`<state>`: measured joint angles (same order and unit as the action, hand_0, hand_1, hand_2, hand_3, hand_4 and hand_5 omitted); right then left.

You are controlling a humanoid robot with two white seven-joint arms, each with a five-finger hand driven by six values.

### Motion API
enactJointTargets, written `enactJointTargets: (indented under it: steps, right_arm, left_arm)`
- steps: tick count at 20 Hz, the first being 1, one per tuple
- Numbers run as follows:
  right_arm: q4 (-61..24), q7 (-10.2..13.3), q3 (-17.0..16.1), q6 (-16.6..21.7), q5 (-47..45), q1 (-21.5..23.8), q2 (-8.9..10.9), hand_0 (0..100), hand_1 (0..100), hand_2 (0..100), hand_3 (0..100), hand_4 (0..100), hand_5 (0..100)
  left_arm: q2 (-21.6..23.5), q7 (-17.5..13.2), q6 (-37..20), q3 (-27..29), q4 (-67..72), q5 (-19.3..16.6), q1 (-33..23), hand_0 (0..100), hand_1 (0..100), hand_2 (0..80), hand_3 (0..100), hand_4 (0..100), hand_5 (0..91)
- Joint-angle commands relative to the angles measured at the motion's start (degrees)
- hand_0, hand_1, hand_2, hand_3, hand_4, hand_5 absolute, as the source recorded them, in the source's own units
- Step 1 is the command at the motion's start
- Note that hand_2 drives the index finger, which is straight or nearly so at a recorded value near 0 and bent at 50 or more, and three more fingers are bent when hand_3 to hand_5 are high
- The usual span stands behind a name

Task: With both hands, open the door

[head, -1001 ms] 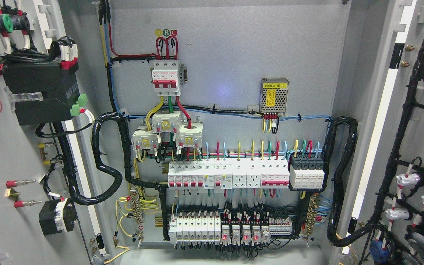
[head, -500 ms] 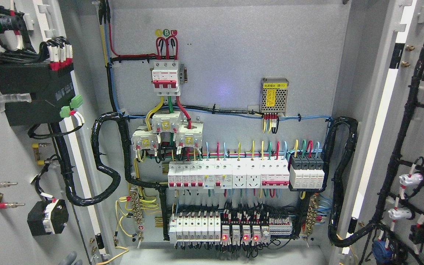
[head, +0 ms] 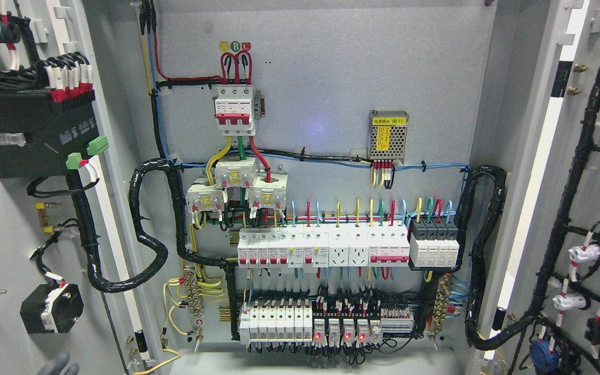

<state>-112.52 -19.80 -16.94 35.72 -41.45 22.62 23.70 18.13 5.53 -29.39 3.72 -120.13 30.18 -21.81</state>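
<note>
Both cabinet doors stand wide open, and the left door (head: 13, 208) has swung further out over the last second: the black module (head: 34, 133) mounted on its inner face and the small black block (head: 50, 308) lower down have both slid toward the picture's left edge, and the red-tipped pins by that edge are now half cut off. The right door (head: 586, 198), with its black cable harness (head: 565, 208) and white connectors, has also eased outward a little, its parts drifting toward the right edge. Between the doors the cabinet interior (head: 321, 94) is fully exposed: the red-and-white main breaker (head: 235, 112), the power supply with a yellow label (head: 388, 134), the row of breakers (head: 321, 249) and the lower relays with red lights lit. At the bottom left corner of the view a few grey fingertips (head: 56, 364) of the left hand have come into sight beside the left door's lower part; they look loosely extended, but whether they press on the door or hold anything cannot be told. The right hand is out of view. Judging from how far both doors stand apart, the opening is nearly or wholly finished, with only a last push on the left door likely in progress.
</note>
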Motion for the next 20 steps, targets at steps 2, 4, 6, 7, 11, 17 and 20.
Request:
enactJointTargets:
  steps: [2, 4, 6, 7, 11, 17, 20]
  right_arm:
    - [0.0, 0.0, -3.6, 0.1, -0.5, 1.3, -0.23, 19, 0, 0, 0, 0, 0]
    - [0.0, 0.0, -4.3, 0.1, -0.5, 1.5, -0.23, 19, 0, 0, 0, 0, 0]
    - [0.0, 0.0, -4.7, 0.1, -0.5, 1.6, -0.23, 19, 0, 0, 0, 0, 0]
    - [0.1, 0.0, -5.1, 0.1, -0.6, 1.7, -0.23, 19, 0, 0, 0, 0, 0]
    - [0.1, 0.0, -5.4, 0.1, -2.7, 2.4, -0.59, 19, 0, 0, 0, 0, 0]
    - [0.1, 0.0, -6.3, 0.1, -3.3, 3.1, -0.67, 19, 0, 0, 0, 0, 0]
    - [0.3, 0.0, -6.4, 0.1, -3.3, 3.7, -1.29, 19, 0, 0, 0, 0, 0]
  left_arm:
    - [5.8, 0.0, 0.7, 10.5, 0.5, 8.0, -0.2, 0, 0, 0.0, 0, 0, 0.0]
    - [6.9, 0.0, 0.7, 11.8, 0.8, 9.5, -0.3, 0, 0, 0.0, 0, 0, 0.0]
    - [8.1, 0.0, 0.7, 12.4, 1.2, 10.7, -0.9, 0, 0, 0.0, 0, 0, 0.0]
    - [8.5, 0.0, 0.6, 13.1, 1.2, 11.8, -1.4, 0, 0, 0.0, 0, 0, 0.0]
    - [9.6, -0.1, 0.9, 15.4, 2.6, 16.8, -2.4, 0, 0, 0.0, 0, 0, 0.0]
    - [9.4, -0.1, 4.2, 16.4, 4.7, 19.4, -2.3, 0, 0, 0.0, 0, 0, 0.0]
    - [9.6, -0.1, 4.9, 17.0, 6.6, 19.7, -1.6, 0, 0, 0.0, 0, 0, 0.0]
